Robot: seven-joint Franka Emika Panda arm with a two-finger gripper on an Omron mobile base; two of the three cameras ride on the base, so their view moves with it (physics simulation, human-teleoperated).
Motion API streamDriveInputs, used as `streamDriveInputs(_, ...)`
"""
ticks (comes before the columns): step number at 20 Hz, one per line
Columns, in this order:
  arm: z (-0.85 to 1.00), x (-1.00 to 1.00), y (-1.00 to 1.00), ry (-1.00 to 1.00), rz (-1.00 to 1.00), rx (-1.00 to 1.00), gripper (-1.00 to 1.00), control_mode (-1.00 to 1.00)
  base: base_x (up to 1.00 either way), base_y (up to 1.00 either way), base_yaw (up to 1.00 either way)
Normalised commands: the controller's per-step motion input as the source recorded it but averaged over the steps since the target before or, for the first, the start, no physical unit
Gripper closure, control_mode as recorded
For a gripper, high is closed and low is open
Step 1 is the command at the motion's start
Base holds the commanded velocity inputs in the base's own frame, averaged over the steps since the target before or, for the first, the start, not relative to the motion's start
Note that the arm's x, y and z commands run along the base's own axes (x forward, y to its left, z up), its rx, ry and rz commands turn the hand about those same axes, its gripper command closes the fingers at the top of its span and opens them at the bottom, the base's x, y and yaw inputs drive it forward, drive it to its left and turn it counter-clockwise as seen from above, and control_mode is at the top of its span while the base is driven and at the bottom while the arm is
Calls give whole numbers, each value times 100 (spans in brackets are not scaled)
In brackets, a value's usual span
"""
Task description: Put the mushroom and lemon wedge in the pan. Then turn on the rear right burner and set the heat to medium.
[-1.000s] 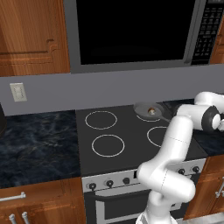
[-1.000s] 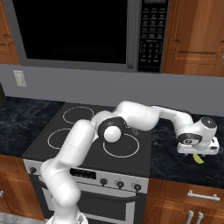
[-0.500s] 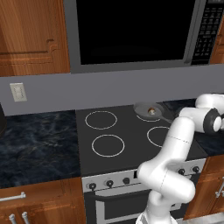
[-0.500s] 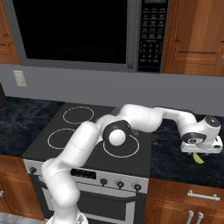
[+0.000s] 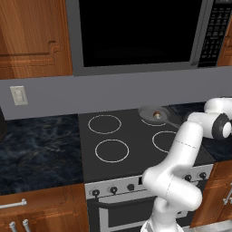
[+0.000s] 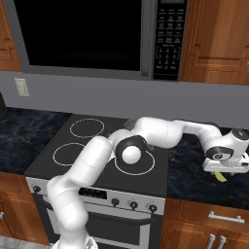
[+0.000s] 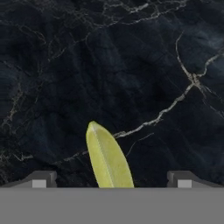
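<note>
Yellow-green, tiny and probably light and slick, the lemon wedge point(image 7: 108, 159) lies on the dark marble tabletop point(image 7: 131, 65) right of the stove, centred beneath my wide-open jaws, best pinched across its narrow flanks.

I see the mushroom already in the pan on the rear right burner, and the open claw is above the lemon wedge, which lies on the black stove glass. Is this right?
Not quite. The lemon wedge lies on the dark marble counter right of the stove, not on the glass; the hand view shows it. The rest holds: the mushroom is in the pan, and the open claw is above the wedge.
</note>
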Motion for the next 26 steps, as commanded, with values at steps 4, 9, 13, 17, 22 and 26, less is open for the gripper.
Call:
streamDriveInputs(4, -10, -17, 8, 8, 6, 0, -100, -100, 0, 0, 0)
streamDriveInputs(9, -10, -1, 11, 5, 6, 0, -100, -100, 0, 0, 0)
streamDriveInputs(13, -2, 23, 2, 0, 3, 0, -100, -100, 0, 0, 0)
streamDriveInputs(17, 0, 14, 0, 0, 1, 0, -100, -100, 0, 0, 0)
streamDriveInputs(22, 0, -1, 0, 1, 1, 0, -100, -100, 0, 0, 0)
streamDriveInputs(26, -18, 0, 0, 3, 0, 0, -100, -100, 0, 0, 0)
